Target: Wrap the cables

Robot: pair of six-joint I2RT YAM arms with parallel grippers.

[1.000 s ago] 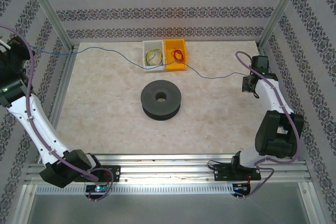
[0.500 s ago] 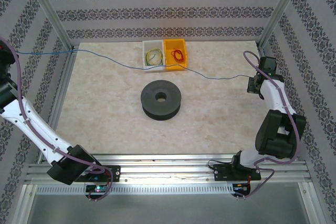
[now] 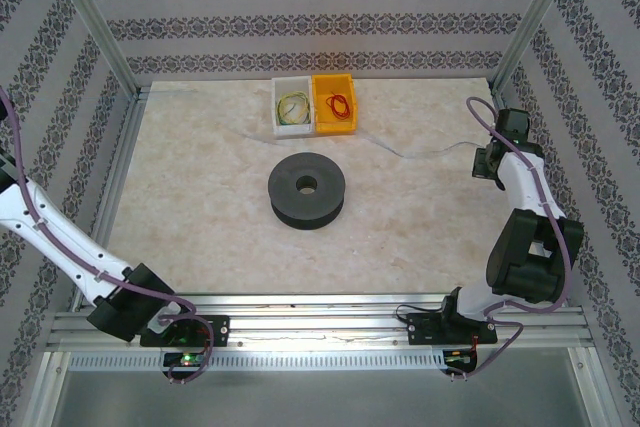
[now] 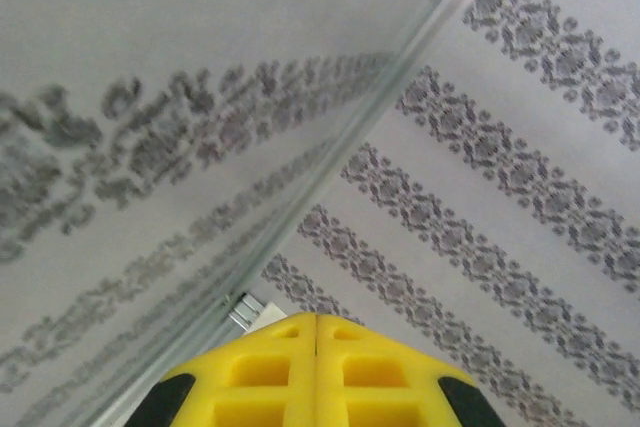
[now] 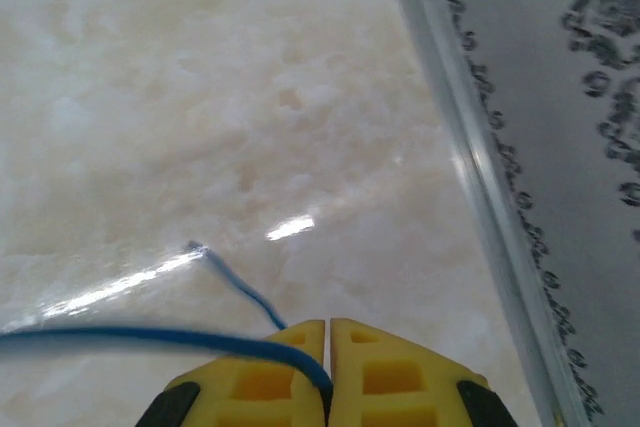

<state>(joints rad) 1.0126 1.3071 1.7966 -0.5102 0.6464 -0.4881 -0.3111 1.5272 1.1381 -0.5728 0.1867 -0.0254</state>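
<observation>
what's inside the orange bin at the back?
A small loose coil of thin red wire lies inside the orange bin. Its ends are too small to make out, and the coil covers the bin floor under it.

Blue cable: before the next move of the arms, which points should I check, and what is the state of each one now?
1. Right claw shut on blue cable: ok.
2. Left claw shut: ok.
3. Cable pinched in left claw: cannot tell.
4. Cable wound on black spool: not ok, spool bare.
5. Cable's path across table in top view: cannot tell, blurred.
6. Small wires inside white bin and orange bin: ok.
</observation>
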